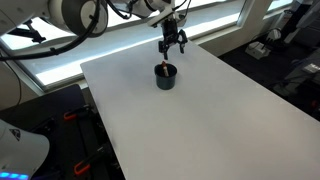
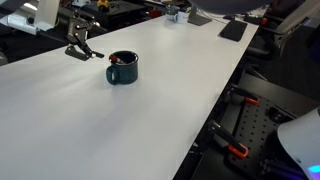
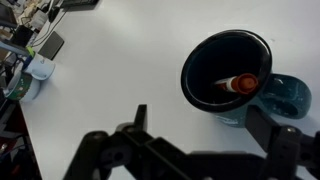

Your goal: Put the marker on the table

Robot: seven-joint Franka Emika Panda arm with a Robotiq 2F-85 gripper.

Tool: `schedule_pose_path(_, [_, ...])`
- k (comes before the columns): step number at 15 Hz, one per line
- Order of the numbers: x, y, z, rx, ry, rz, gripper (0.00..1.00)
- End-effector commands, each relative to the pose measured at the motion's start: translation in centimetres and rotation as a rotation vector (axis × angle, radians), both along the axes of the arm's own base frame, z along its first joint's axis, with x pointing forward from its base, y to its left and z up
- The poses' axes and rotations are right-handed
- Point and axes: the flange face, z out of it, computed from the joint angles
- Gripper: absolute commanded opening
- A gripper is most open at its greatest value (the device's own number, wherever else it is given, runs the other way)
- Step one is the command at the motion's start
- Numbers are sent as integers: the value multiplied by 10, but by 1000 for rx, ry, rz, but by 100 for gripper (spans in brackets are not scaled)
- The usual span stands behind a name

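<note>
The marker (image 3: 238, 85) stands inside the dark teal mug (image 3: 227, 72), its reddish-orange end showing at the mug's mouth; the end also shows in an exterior view (image 2: 117, 61). The mug (image 1: 165, 76) (image 2: 122, 69) stands on the white table (image 1: 190, 120) (image 2: 110, 120) (image 3: 110, 70). My gripper (image 1: 172, 44) (image 2: 80, 50) (image 3: 205, 135) hangs open and empty above the table, just beside and behind the mug, not touching it.
Clutter lies on the table's far end: a small bluish cup (image 3: 38, 68) and dark objects (image 3: 50, 45). Robot bases and cables stand beside the table edges (image 2: 250, 130) (image 1: 60, 130).
</note>
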Motion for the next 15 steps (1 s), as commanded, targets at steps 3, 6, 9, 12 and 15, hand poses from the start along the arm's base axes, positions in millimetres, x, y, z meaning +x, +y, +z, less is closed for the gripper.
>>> schedule_pose_path(3, [-19, 32, 30, 0, 50, -5, 100])
schedule_pose_path(6, [-31, 39, 34, -3, 93, -46, 100])
schedule_pose_path(9, [-36, 26, 23, 25, 154, -113, 100])
schedule_pose_path(12, [-37, 6, 9, 55, 202, -181, 100])
schedule_pose_path(15, [-31, -18, -4, 62, 201, -217, 100])
